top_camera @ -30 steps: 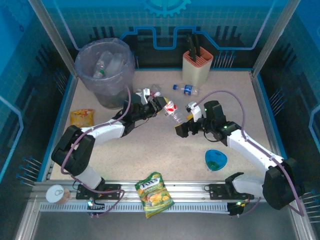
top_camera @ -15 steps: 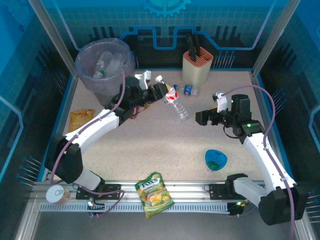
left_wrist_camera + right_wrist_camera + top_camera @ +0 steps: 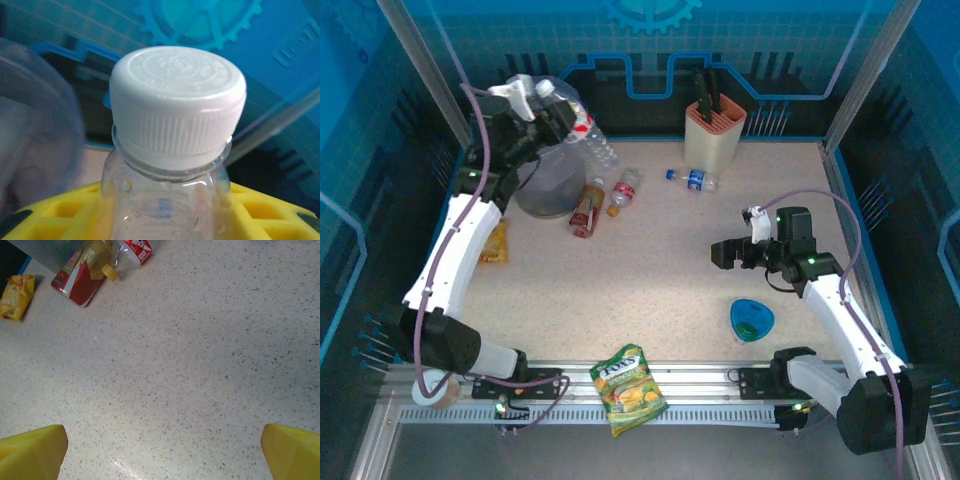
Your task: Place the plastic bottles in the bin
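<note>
Your left gripper [image 3: 558, 112] is clamped on a clear, white-capped bottle [image 3: 592, 140] above the bin [image 3: 552, 188] at the table's far-left corner. Beside the bin lie a brown bottle [image 3: 585, 208] and a red-labelled bottle [image 3: 623, 190]. Your right gripper [image 3: 720, 255] hovers near the right edge, its fingers spread wide.

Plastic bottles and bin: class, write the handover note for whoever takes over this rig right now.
Left gripper: shut on a clear white-capped bottle, raised at the bin, not released.
Right gripper: open, empty, over the table.
Done: bin contents unclear from here.
Left to do: drop that bottle, then bin the three lying on the table: brown-filled bottle, red-labelled bottle, blue-labelled bottle.
</note>
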`<state>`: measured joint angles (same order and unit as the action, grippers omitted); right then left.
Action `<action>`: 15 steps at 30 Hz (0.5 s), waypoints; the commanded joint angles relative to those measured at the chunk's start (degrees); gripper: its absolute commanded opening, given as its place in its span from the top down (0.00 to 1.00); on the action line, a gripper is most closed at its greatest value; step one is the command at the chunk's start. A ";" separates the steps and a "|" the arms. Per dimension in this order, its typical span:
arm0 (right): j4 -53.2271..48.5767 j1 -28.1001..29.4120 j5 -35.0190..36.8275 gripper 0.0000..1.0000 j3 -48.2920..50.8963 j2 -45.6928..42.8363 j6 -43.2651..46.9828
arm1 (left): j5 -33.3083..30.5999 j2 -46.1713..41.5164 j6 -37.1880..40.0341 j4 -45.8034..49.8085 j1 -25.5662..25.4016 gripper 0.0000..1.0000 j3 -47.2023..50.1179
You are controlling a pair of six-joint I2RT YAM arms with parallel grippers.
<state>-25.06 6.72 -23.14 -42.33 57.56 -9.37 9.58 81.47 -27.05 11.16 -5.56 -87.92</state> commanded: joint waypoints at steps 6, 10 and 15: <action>-0.51 -0.88 0.54 0.00 1.50 -1.19 1.68 | -4.56 -1.11 3.04 -0.37 9.43 0.55 -3.57; -1.00 -0.83 0.88 0.00 1.33 -0.40 2.19 | -8.80 1.38 7.14 1.95 11.22 0.55 -7.39; -1.27 -0.93 1.61 0.00 1.59 -0.26 2.68 | -9.97 4.00 8.44 2.39 13.23 0.56 -10.89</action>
<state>-25.36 6.68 -22.31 -41.34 57.14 -7.88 2.24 83.81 -21.67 13.06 6.26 -96.73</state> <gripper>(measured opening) 0.996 0.471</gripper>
